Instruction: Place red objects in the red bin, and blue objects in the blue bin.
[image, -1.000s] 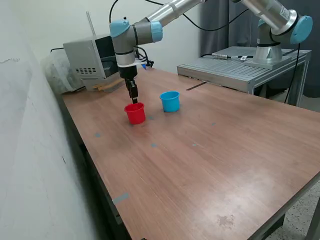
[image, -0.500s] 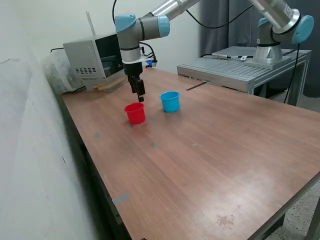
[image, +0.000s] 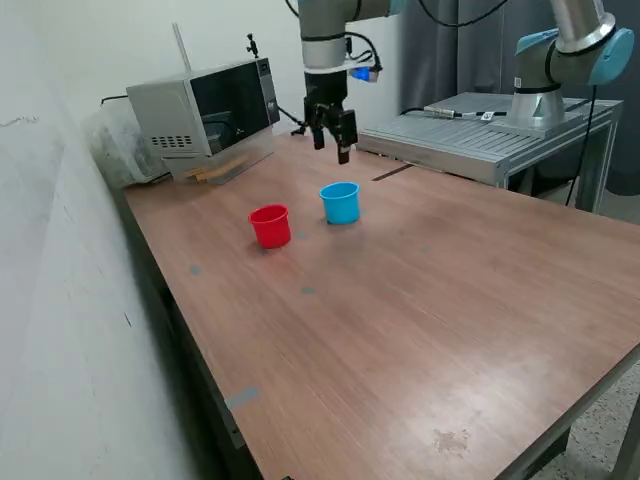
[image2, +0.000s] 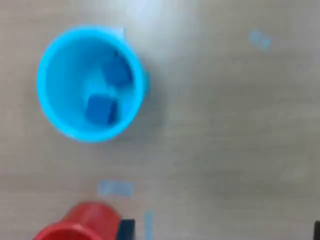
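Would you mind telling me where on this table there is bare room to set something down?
The wide stretch of table in front of the red cup and blue cup is bare. It is crowded at the back, where the microwave stands and the gripper hangs behind the cups.

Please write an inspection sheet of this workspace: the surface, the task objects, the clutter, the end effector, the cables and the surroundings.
Surface: wooden table, small tape marks, a stain near the front edge.
Job's things: red cup and blue cup upright, apart; two blue cubes inside the blue cup; red cup's inside not visible, no red cubes seen.
Clutter: microwave at the table's back.
End effector: raised above the table behind the blue cup, holds nothing seen; jaw open.
Cables: black cables hang at the arm.
Surroundings: second arm on a metal platform, white wall.
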